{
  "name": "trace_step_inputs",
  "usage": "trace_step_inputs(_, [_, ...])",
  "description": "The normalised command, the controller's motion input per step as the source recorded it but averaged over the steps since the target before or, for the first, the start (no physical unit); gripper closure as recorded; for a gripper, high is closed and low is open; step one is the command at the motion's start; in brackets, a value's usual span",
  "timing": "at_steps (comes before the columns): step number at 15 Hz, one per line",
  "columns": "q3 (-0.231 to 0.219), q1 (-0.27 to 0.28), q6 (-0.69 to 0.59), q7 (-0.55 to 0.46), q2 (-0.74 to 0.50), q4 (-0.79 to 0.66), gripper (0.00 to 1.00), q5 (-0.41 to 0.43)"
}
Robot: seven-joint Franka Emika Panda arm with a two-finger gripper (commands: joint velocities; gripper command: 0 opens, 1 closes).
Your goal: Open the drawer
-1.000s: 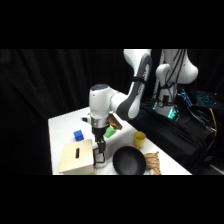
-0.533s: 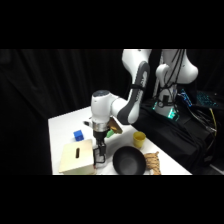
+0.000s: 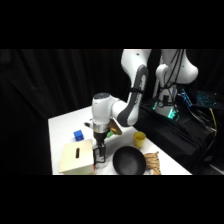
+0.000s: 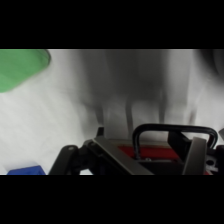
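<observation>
Item, task thing: the drawer (image 4: 150,153), light wood with reddish trim and a black loop handle (image 4: 175,129). It sits in a small slotted wooden box (image 3: 76,157) near the table's front-left corner, its face turned toward the table's middle. From the side view we cannot tell how far it stands out of the box.

Item, gripper (image 3: 100,159): it comes down from above, right at the drawer's face. In the wrist view we see its two fingers (image 4: 196,156) spread apart, one rising inside the handle's loop and the other outside it. They straddle one upright of the handle without pinching it.

Item, table (image 3: 65,122): white.

Item, blue block (image 3: 78,134): near the left edge, just behind the box.

Item, black round bowl (image 3: 129,162): at the front edge, just beside the gripper, away from the box.

Item, yellow cup (image 3: 139,138): behind the bowl, toward the right edge.

Item, tan braided object (image 3: 152,162): touching or nearly touching the bowl's right side.

Item, green object (image 4: 20,67): blurred, in the wrist view's upper left corner; we cannot tell what it is.
</observation>
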Motion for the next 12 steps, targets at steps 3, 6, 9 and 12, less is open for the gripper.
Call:
trace_step_inputs(3, [-0.086,0.069,0.09,-0.03,0.01,-0.06,0.00,0.066])
trace_step_inputs(6, [-0.119,0.121,0.09,-0.02,-0.10,-0.21,0.00,0.018])
trace_step_inputs(9, [-0.113,0.145,0.08,-0.02,-0.19,-0.34,0.00,-0.017])
trace_step_inputs(12, [-0.142,0.185,0.11,0.00,-0.30,-0.47,0.00,-0.066])
